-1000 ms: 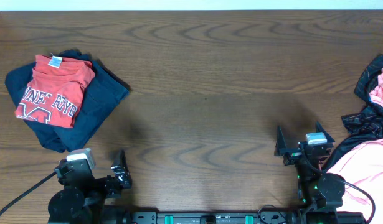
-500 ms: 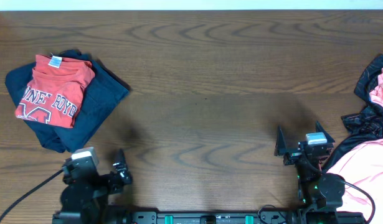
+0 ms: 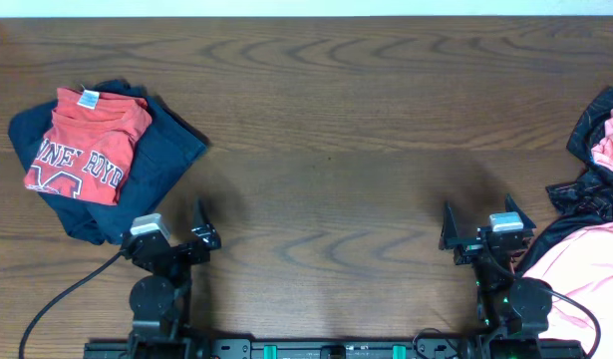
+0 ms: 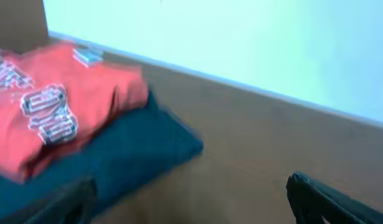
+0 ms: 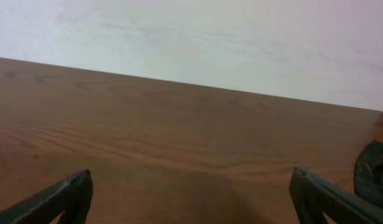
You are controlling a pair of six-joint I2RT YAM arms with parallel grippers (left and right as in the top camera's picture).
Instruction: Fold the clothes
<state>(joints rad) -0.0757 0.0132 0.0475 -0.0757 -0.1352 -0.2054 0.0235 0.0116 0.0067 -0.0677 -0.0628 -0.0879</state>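
A folded red T-shirt with white lettering lies on a folded navy garment at the table's left; both show in the left wrist view, the red shirt above the navy one. An unfolded pile with a pink shirt and a black garment lies at the right edge. My left gripper is open and empty, just right of the navy garment's near corner. My right gripper is open and empty over bare wood, left of the pink shirt.
The wooden table stretches between the two piles. A pale wall lies beyond the far edge. A black cable trails from the left gripper's wrist camera.
The left arm has moved forward and down, its gripper now near the navy garment's corner. The right arm has not moved.
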